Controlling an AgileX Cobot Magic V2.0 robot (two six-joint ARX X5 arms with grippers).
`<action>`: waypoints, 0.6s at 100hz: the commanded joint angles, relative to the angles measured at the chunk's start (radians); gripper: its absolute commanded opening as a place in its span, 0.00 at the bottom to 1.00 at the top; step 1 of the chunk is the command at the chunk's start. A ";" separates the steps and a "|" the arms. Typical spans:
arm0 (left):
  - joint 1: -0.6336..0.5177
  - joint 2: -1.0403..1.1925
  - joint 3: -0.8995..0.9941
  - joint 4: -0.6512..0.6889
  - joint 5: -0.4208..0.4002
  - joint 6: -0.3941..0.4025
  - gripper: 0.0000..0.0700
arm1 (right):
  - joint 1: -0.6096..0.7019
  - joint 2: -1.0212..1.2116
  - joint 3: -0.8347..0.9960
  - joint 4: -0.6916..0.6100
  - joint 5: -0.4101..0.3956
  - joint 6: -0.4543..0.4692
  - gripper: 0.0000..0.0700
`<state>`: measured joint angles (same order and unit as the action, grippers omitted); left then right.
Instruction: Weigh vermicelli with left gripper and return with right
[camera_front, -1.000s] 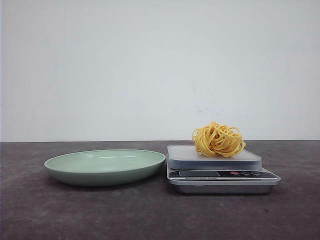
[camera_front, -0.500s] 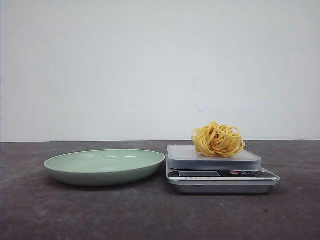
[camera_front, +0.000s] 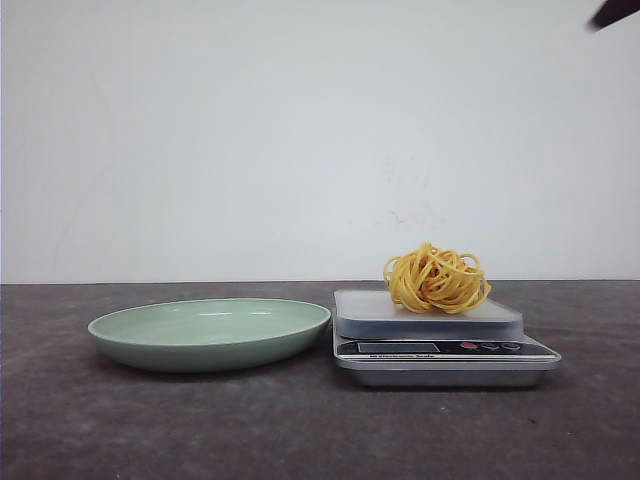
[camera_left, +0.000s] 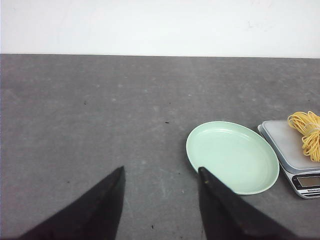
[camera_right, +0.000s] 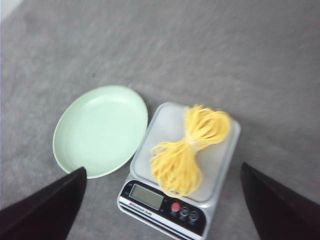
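The vermicelli (camera_front: 437, 279), a yellow noodle nest, lies on the platform of a silver kitchen scale (camera_front: 440, 345). It also shows in the right wrist view (camera_right: 190, 147) and at the edge of the left wrist view (camera_left: 307, 132). The pale green plate (camera_front: 210, 332) stands empty left of the scale. My left gripper (camera_left: 160, 172) is open and empty above bare table, beside the plate's (camera_left: 232, 155) rim. My right gripper (camera_right: 162, 172) is wide open and empty, high above the scale (camera_right: 172, 197), with the vermicelli between the fingers' lines. A dark tip of the right arm (camera_front: 612, 12) shows at the front view's top right corner.
The dark grey tabletop (camera_front: 300, 430) runs back to a white wall (camera_front: 300, 130). The scale has a display and buttons on its front face (camera_right: 165, 202). Plate and scale stand close together, nearly touching.
A dark tip of the right arm has come into the front view's top right corner. The vermicelli, scale and plate have not moved.
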<state>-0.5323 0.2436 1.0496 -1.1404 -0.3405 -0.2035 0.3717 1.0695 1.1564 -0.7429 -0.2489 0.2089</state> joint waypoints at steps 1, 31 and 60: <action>-0.005 0.001 0.010 0.010 0.001 -0.014 0.39 | 0.033 0.084 0.043 0.010 0.018 0.045 0.89; -0.005 0.001 0.010 -0.024 0.001 -0.025 0.39 | 0.073 0.435 0.223 -0.004 0.014 0.130 0.89; -0.005 0.001 0.010 -0.043 0.001 -0.027 0.39 | 0.066 0.649 0.283 -0.035 0.015 0.167 0.89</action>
<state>-0.5323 0.2436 1.0496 -1.1896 -0.3401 -0.2256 0.4355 1.6791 1.4189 -0.7734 -0.2348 0.3523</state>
